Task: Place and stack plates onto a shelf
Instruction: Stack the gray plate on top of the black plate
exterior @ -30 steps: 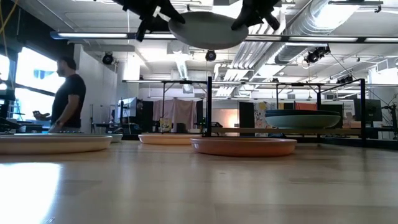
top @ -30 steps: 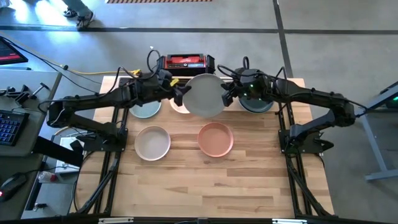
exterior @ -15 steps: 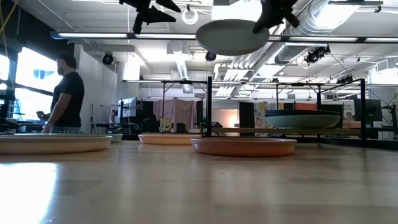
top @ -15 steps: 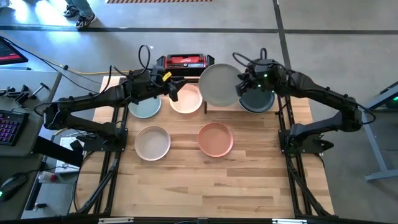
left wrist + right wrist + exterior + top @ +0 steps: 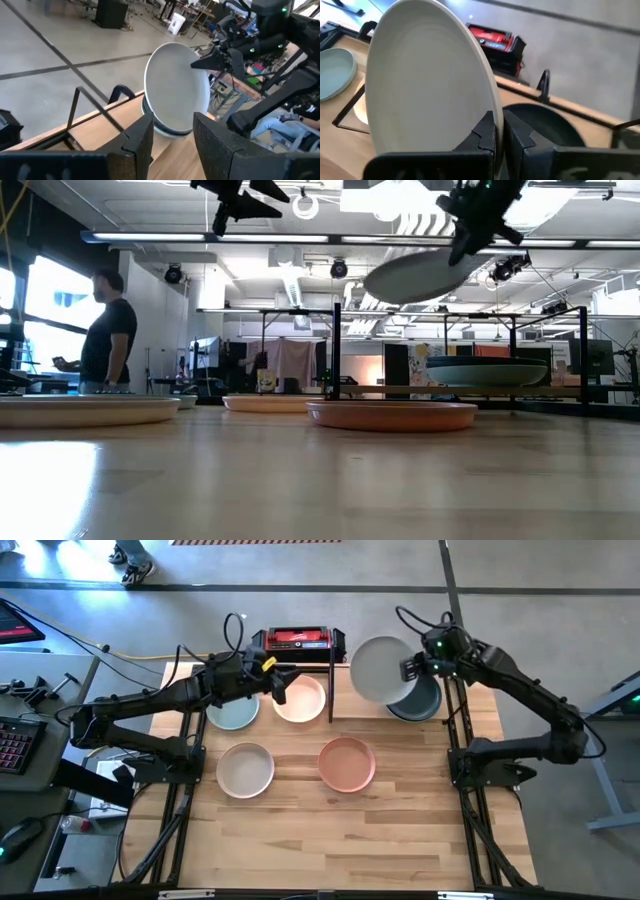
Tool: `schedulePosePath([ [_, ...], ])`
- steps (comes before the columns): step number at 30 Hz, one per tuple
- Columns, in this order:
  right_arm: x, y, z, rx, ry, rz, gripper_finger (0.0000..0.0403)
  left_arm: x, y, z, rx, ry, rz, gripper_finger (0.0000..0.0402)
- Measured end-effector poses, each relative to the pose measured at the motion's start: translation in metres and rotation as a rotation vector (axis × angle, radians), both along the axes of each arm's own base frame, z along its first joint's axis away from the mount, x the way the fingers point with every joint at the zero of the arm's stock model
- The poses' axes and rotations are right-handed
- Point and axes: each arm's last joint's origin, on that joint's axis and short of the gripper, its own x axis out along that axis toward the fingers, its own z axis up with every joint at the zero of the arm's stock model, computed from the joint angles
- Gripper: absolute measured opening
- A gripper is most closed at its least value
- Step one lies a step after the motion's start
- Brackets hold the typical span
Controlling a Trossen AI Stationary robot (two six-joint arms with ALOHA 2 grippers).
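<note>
Off-white plate [image 5: 379, 668], tilted, hangs pinched by its rim in the right gripper [image 5: 412, 667] above the dark plate [image 5: 423, 700] on the shelf [image 5: 331, 690] at one o'clock. Left gripper [image 5: 277, 686] waits open above the cream plate [image 5: 300, 700]. Beige plate [image 5: 245, 769] and terracotta plate [image 5: 346, 762] remain on the tabletop [image 5: 340, 830].

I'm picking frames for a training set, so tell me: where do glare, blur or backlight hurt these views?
Low view: window and ceiling lights blow out, so the person is a silhouette and sheen washes the near table. Right wrist view: the held grey plate and the right pincer look soft. High view: glare on the floor at top left, table evenly lit.
</note>
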Motion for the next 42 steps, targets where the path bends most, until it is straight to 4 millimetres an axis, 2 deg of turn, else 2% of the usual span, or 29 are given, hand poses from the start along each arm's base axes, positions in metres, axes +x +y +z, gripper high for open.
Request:
schedulePosePath([
  [5,-0.010,0.000,-0.024,0.035,-0.069,-0.035,0.0000,-0.001,0.000,-0.005,-0.016,0.050,0.000,0.0127],
  [10,-0.025,0.006,-0.037,0.040,-0.157,-0.104,0.0000,-0.001,-0.001,-0.007,-0.022,0.067,0.000,0.0127],
  [25,-0.070,0.034,-0.100,0.180,-0.440,-0.441,0.0000,-0.001,-0.001,-0.007,-0.023,0.070,0.000,0.0127],
  [31,-0.078,0.039,-0.108,0.189,-0.435,-0.553,0.0000,-0.001,-0.001,-0.007,0.009,0.088,-0.008,0.0127],
  [42,-0.085,0.044,-0.117,0.223,-0.338,-0.647,0.0000,-0.001,-0.001,-0.007,0.029,0.099,-0.013,0.0127],
])
